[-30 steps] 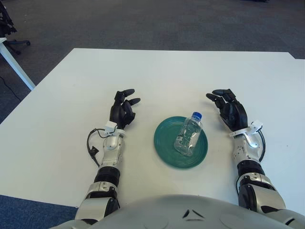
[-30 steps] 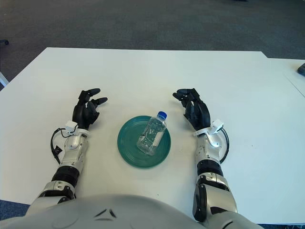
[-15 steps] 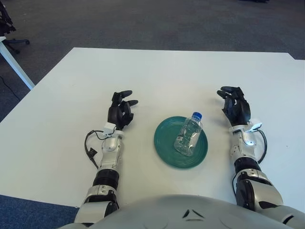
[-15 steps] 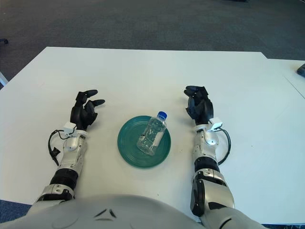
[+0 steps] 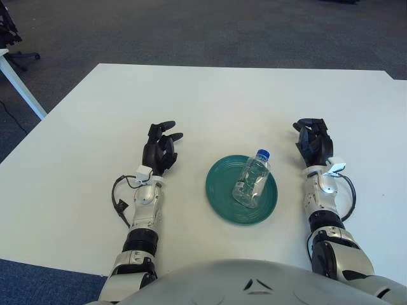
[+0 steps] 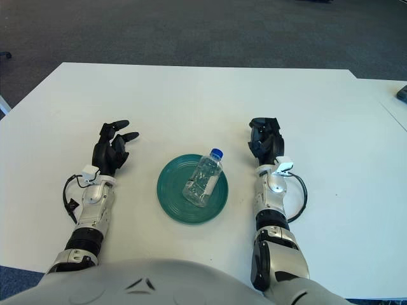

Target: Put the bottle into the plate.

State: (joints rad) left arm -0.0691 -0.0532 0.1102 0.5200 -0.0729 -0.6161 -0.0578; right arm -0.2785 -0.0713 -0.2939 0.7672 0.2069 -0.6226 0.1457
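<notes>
A clear plastic bottle with a blue cap lies on its side in the green plate at the table's middle front. My left hand is held above the table to the left of the plate, fingers relaxed and empty. My right hand is held above the table to the right of the plate, fingers relaxed and empty. Neither hand touches the bottle or the plate.
The white table stretches far beyond the plate. Dark carpet lies past its far edge. A white desk leg and a chair base stand at the far left. Another table's edge shows at the right.
My right hand has drawn back to the right, away from the plate, and turned more upright. My left hand has shifted slightly left. The bottle and plate have not moved.
</notes>
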